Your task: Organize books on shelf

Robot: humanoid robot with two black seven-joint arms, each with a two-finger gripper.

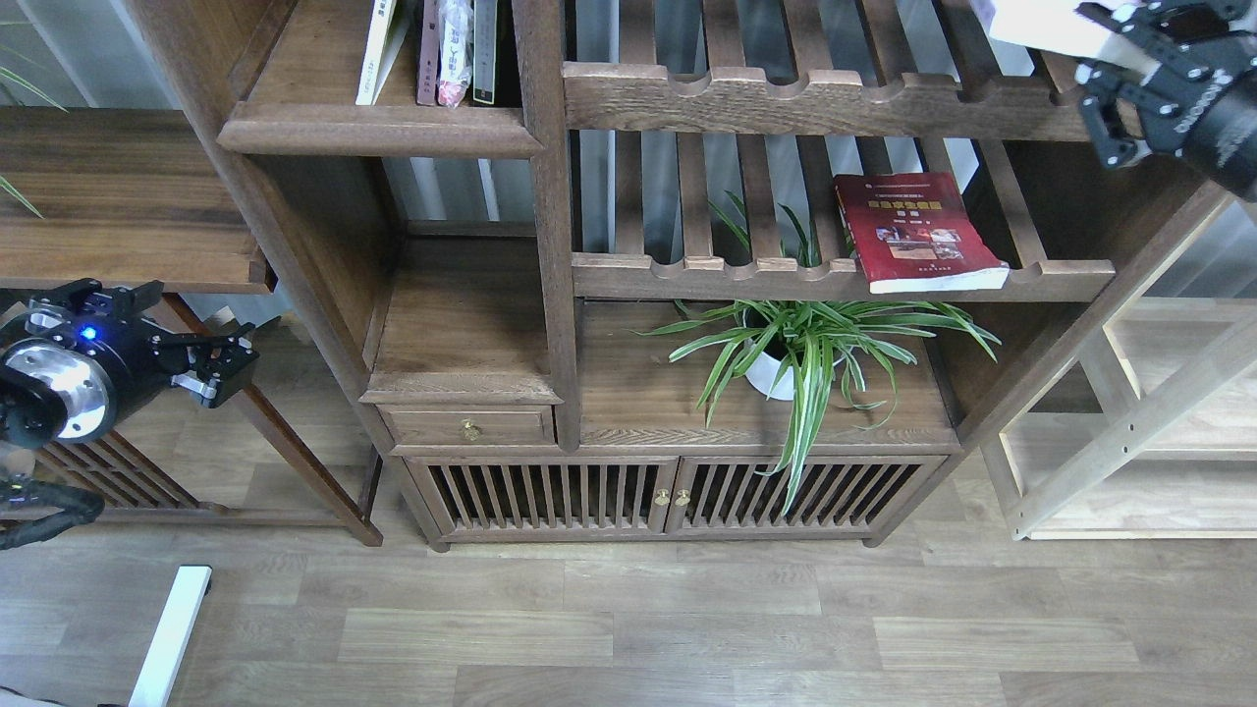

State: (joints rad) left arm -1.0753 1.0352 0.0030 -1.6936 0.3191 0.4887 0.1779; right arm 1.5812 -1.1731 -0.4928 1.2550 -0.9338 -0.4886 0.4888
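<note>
At the top right corner, the right gripper (1115, 69) has its black fingers (1100, 108) closed on a white book (1041, 29), holding it above the right end of the upper slatted rack (786, 98). Only the lower edge of that book shows, since the rest runs past the top of the view.

The red book (918, 231) with the yellow title lies flat on the lower slatted rack (707, 275), toward its right end, its white page edge overhanging the scalloped front rail.

The shelf (378, 128), a dark solid board with a thick rounded lip, sits in the narrow bay at the upper left. A few thin books (432, 49) stand upright on it near its right side, the leftmost white one leaning.

The left gripper (221, 363) hangs low at the left edge, well apart from the bookcase, in front of a side bench (118, 196). Its fingers stand slightly apart and hold nothing.

A spider plant (805, 353) in a white pot stands on the cabinet top under the lower rack.
</note>
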